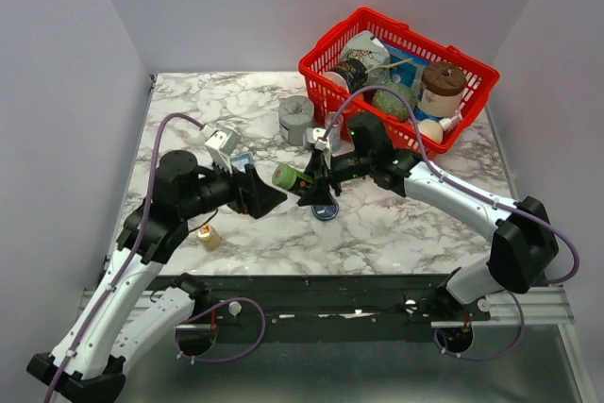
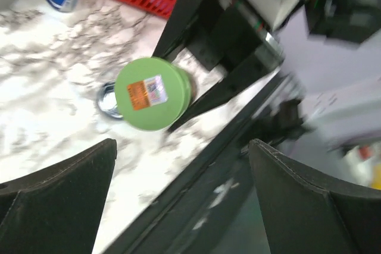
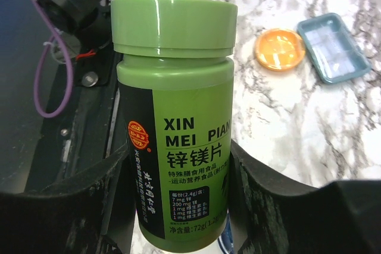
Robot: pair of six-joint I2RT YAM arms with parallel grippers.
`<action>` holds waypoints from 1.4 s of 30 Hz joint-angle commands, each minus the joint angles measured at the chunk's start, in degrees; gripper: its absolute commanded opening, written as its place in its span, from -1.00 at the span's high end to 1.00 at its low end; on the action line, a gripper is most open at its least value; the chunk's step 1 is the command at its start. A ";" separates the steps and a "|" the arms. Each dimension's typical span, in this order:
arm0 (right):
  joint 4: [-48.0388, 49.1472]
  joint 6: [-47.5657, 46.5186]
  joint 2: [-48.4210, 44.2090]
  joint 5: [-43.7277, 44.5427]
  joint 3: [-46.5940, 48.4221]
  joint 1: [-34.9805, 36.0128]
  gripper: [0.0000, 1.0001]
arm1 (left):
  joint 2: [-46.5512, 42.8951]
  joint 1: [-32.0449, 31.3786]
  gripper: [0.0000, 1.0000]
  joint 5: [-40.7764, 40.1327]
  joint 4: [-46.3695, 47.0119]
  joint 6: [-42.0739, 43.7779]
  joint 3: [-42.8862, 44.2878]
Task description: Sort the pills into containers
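My right gripper [image 1: 313, 182] is shut on a green pill bottle [image 1: 290, 176] with its lid on, held on its side just above the dark blue dish [image 1: 327, 210]. In the right wrist view the bottle [image 3: 174, 123] fills the space between the fingers [image 3: 89, 194]. The orange dish [image 3: 280, 49] lies on the marble beyond it. My left gripper [image 1: 262, 195] is open and empty, a short way left of the bottle. In its view [image 2: 184, 206] the bottle lid [image 2: 152, 93] faces it. No loose pills show.
A pale blue tray [image 3: 335, 46] lies beside the orange dish. A grey notched block [image 1: 296, 120] stands behind the grippers. The red wire basket [image 1: 326, 92] with jars and bottles sits at the back right. The table's dark front rail [image 1: 311, 292] runs below.
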 commanded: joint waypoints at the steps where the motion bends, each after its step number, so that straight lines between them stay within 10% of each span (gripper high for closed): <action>1: 0.01 -2.27 -1.31 -9.24 -0.66 0.34 0.79 | -3.72 0.28 -0.97 6.26 -12.29 32.41 0.81; 15: -7.20 -10.19 -0.79 -17.97 0.84 0.25 0.79 | 0.40 0.28 -0.97 20.59 -7.73 67.16 1.69; 33: -8.34 -10.98 -0.09 -18.05 1.36 0.43 0.79 | 5.94 -0.68 -0.56 29.46 5.10 57.68 -0.94; 42: -8.52 -10.89 0.18 -17.70 1.36 0.34 0.79 | 7.70 -3.49 0.13 24.11 4.92 56.37 -0.94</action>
